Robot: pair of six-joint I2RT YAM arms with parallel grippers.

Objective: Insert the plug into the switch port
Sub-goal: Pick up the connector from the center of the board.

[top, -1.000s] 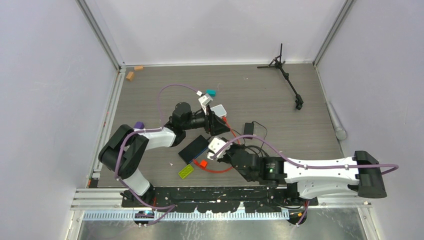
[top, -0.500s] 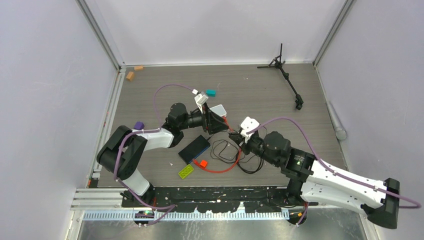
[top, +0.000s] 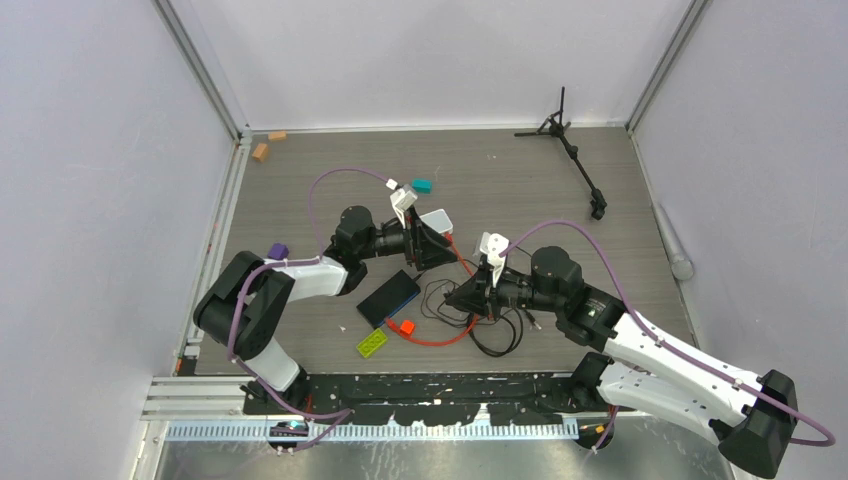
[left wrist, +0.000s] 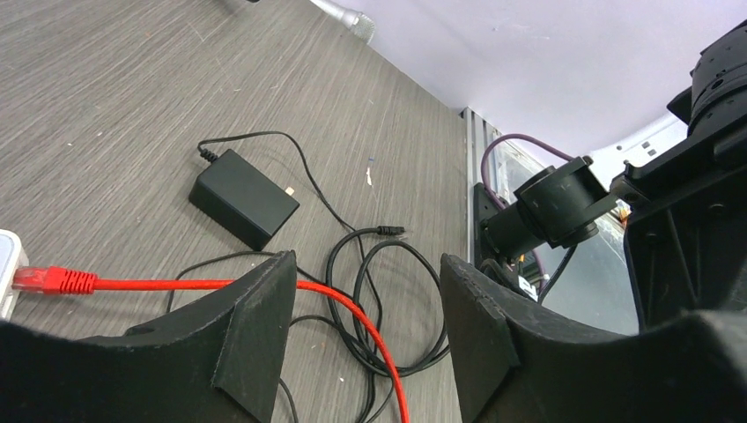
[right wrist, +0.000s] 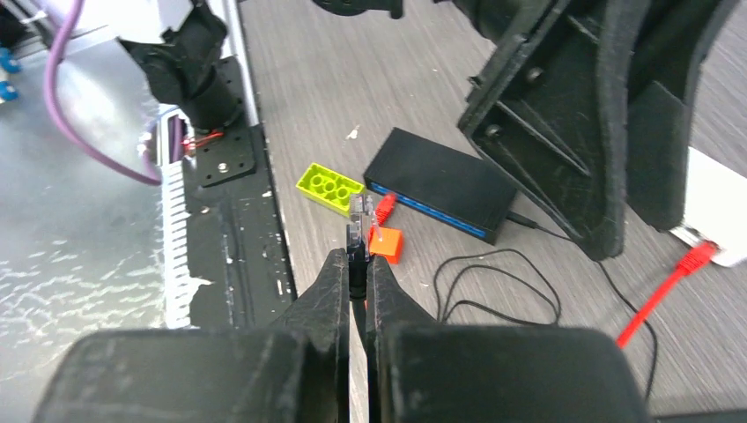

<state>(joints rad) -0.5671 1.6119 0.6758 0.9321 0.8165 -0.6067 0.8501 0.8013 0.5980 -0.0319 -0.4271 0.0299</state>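
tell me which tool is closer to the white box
Left. The left tool sits right beside the white box, on its near side; the right tool is farther off, over the black wires.

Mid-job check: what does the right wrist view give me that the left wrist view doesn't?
Right wrist only: the black switch, green brick, orange block, and a small clear-tipped connector pinched in the shut right gripper. Left wrist only: the black power brick and the loose plug of the thicker black cable. Both: the red cable running to the white box, and the black wire loops.
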